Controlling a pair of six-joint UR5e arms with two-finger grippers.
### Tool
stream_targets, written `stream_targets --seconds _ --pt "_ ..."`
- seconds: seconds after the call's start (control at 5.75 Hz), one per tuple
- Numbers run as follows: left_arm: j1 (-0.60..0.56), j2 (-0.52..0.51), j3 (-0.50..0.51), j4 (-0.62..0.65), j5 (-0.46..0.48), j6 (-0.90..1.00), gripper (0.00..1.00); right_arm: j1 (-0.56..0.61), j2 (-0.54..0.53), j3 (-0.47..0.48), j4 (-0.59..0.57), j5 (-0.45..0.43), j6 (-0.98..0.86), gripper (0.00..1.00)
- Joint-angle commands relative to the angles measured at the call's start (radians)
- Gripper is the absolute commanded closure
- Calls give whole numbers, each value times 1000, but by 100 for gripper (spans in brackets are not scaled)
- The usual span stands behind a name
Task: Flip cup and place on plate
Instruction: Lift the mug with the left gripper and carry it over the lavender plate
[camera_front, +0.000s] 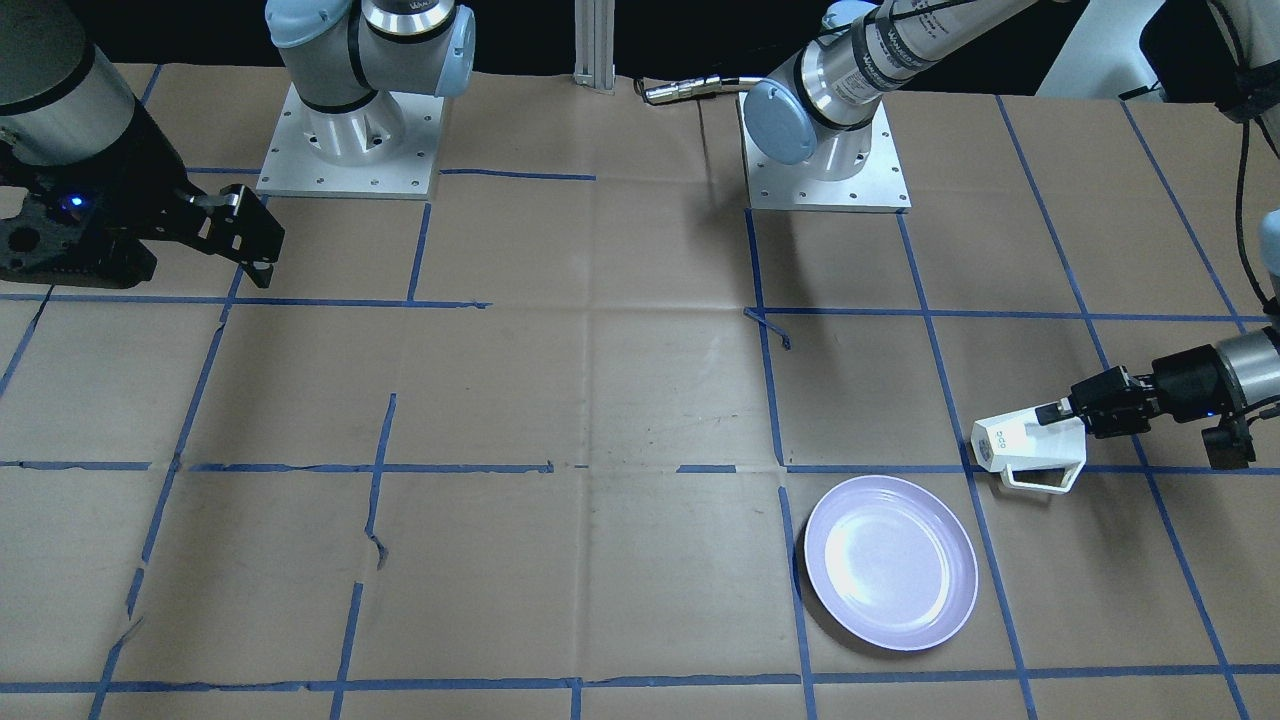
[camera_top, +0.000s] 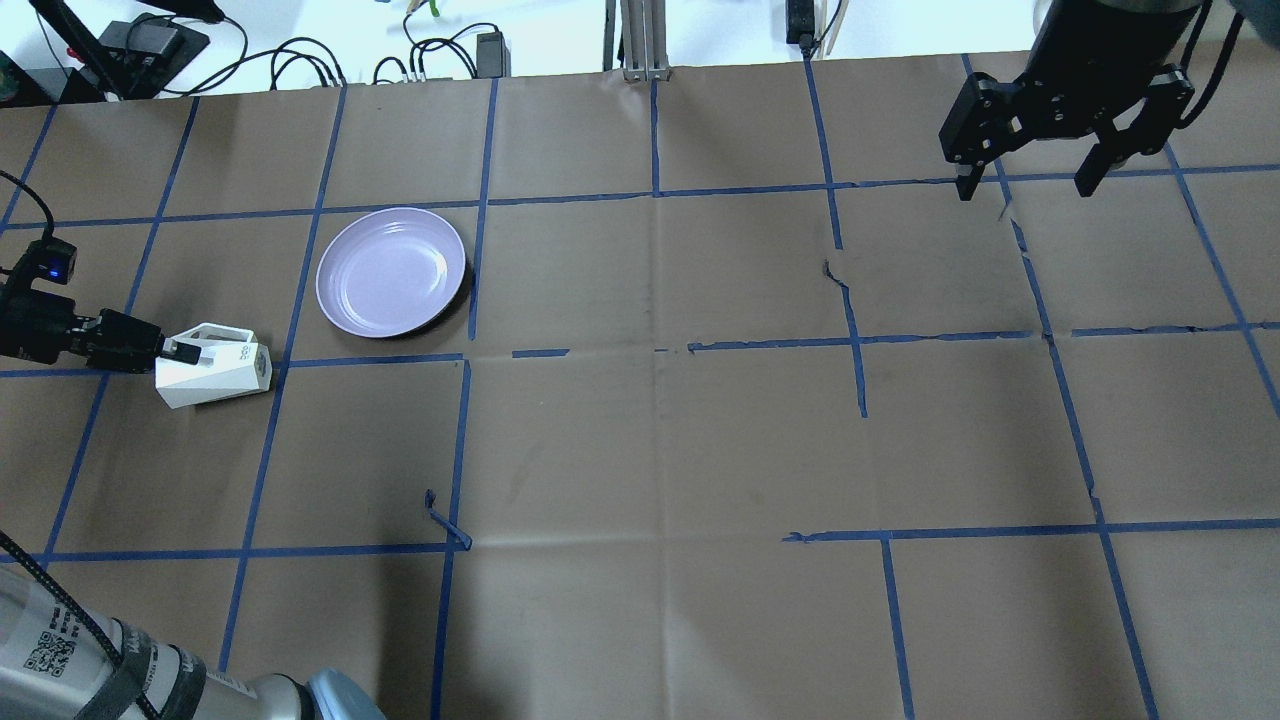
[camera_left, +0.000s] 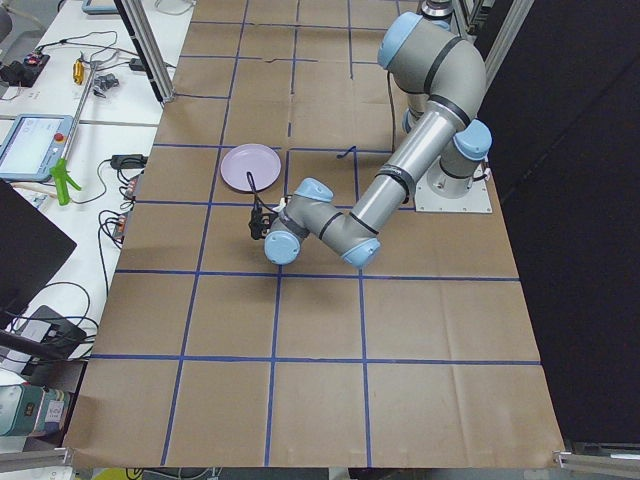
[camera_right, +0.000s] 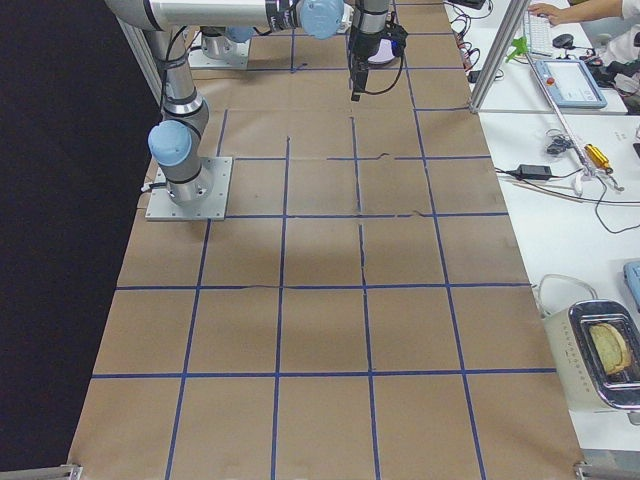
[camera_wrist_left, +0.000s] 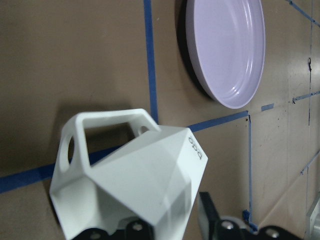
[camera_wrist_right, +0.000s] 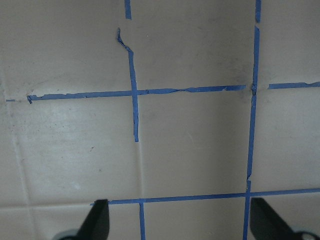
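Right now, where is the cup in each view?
Front-facing: cup right of centre, above-right of the plate.
Overhead: cup at left, below-left of the plate.
Exterior left: not discernible beside the left arm.
Exterior right: not in it.
Left wrist: cup fills lower left.
Right wrist: not in it.
Shared landmark: the lavender plate.

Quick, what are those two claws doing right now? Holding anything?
Left gripper: closed on the cup.
Right gripper: open, holding nothing.
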Motion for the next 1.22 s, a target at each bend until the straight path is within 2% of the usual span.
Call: stream_targets --seconds 0.0,0.35,0.52,0.7,1.04 --pt "-37 62 14 3 -33 -34 100 0 0 0 0 0 0 0" --pt "-145 162 46 24 -20 -214 100 0 0 0 0 0 0 0" --pt "-244 179 70 85 49 -306 100 0 0 0 0 0 0 0" --pt "-362 198 72 189 160 -394 100 0 0 0 0 0 0 0" --pt "-568 181 69 356 405 -408 100 0 0 0 0 0 0 0"
